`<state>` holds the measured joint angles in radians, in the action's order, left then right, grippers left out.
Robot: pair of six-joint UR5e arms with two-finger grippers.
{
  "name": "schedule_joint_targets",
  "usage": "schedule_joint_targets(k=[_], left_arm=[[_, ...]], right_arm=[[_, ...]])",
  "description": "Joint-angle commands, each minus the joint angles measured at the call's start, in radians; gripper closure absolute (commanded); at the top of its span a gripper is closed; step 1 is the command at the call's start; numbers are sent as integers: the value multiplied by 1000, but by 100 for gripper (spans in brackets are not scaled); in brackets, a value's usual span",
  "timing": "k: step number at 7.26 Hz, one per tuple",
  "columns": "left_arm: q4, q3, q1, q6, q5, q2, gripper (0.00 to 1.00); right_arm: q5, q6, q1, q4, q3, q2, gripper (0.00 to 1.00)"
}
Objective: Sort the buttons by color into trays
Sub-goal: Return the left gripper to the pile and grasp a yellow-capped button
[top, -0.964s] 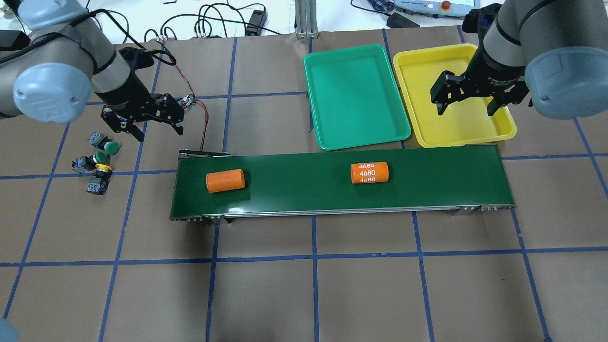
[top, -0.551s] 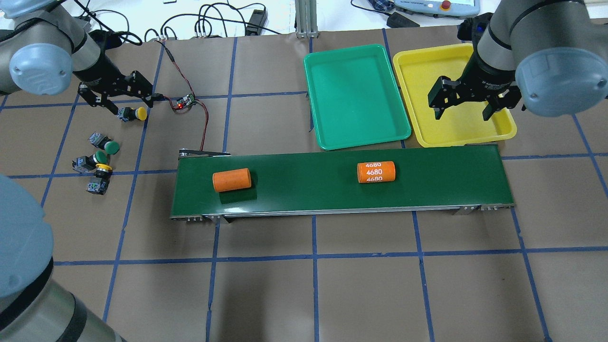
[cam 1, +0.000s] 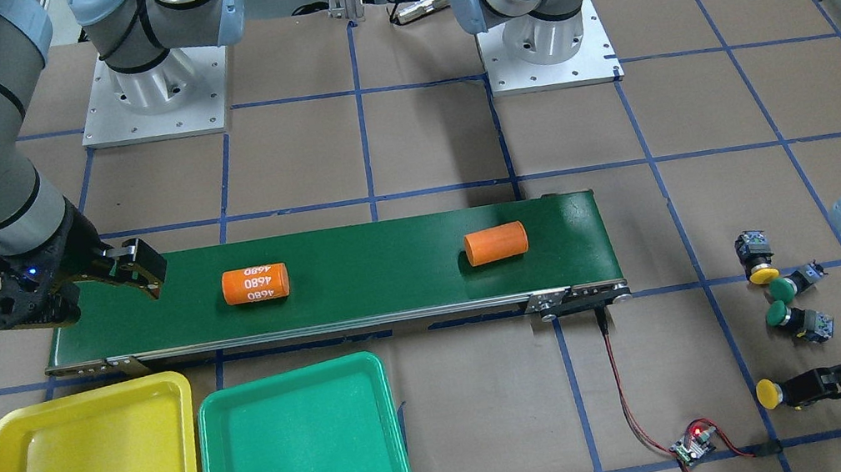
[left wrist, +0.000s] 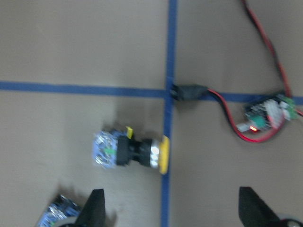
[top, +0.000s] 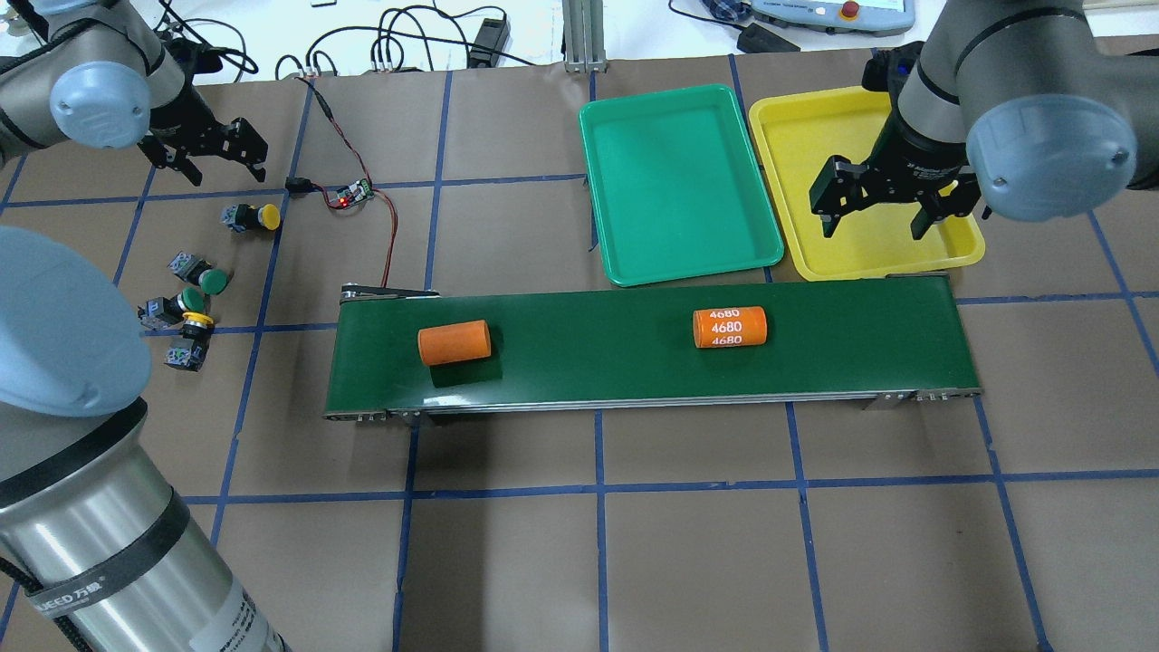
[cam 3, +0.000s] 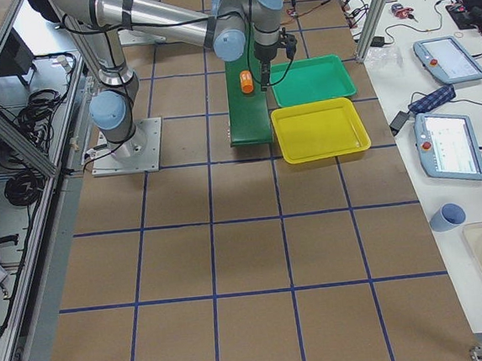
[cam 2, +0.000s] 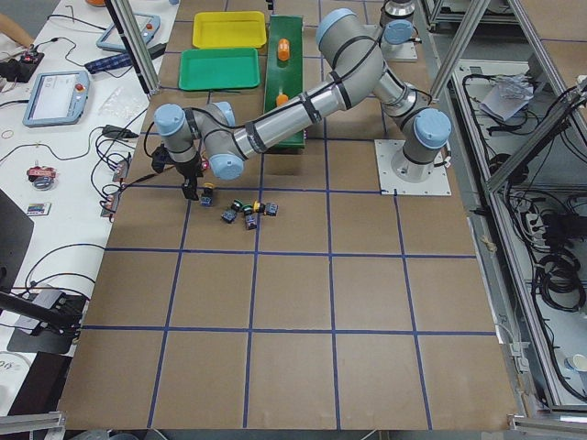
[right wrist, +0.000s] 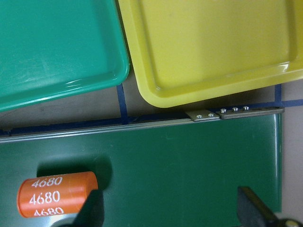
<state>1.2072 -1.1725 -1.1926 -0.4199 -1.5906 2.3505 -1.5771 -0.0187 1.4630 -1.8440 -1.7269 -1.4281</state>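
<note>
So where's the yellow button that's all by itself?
In the overhead view the lone yellow button lies far left, between the left gripper and the other three buttons.

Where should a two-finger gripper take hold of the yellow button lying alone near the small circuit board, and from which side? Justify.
Probably the black collar of the lone yellow button, between cap and grey base, coming from above and closing across its long axis. It lies on its side, so the collar offers two opposing flanks; the round cap would likely slip.

Button cut off at left wrist view's bottom edge (blurred too)
</note>
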Motion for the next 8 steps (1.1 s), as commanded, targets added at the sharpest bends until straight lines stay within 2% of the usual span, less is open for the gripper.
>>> schedule_joint_targets(k=[1,3,4,5,6,7,8], left_arm=[[9,11,21,-34,67,36,0],[111,77,19,-8,73,38,0],[148,65,19,45,90,55,0],[137,50,21,67,101,82,0],[135,39,22,64,100,91,0],[134,43,21,53,101,96,4],[135,44,15,40,103,90,56]], right_arm=[[0,3,0,-1,0,24,0],[-3,11,0,2,22,11,0],[-7,11,-4,15,35,-11,0],[-4,11,0,17,36,-47,0],[-4,11,0,66,36,-87,0],[-1,11,3,93,24,-118,0],[0,8,10,100,20,-121,0]])
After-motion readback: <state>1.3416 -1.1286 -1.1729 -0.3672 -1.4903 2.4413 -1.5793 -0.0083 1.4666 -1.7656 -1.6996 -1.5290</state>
